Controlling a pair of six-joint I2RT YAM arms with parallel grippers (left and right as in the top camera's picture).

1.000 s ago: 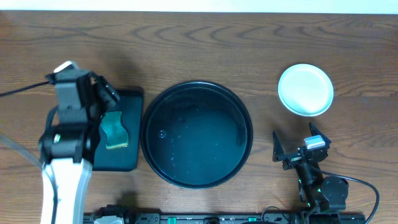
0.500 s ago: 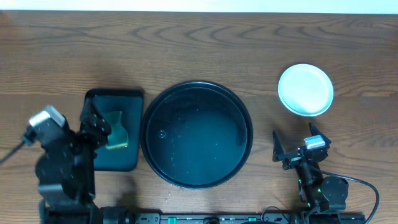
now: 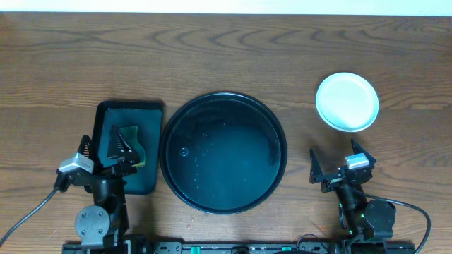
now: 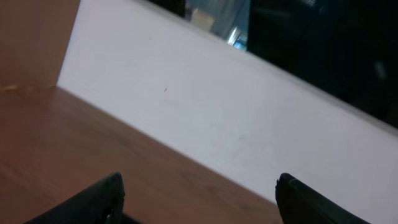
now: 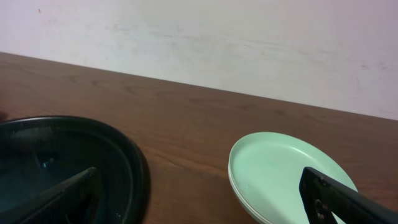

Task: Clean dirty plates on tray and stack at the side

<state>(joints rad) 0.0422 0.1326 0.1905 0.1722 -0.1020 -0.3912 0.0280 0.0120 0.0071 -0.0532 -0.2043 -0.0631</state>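
- At the surface's (image 3: 226, 56) far right, your plates (image 3: 347, 101) sit stacked; sponge on its tray (image 3: 223, 152)
- Left fingers (image 4: 102, 198) and right fingers (image 5: 339, 198) released: task looks done, no next move needed

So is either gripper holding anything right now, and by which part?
Nothing is held. The left gripper and right gripper both stand open and empty; the sponge lies on its rectangular tray, the stacked plates on the tabletop.

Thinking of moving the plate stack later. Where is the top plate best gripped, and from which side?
Probably by its rim at the edge nearest the right gripper, coming in low from that side. The top plate lies flat and shallow, so only the upturned rim offers something to pinch.
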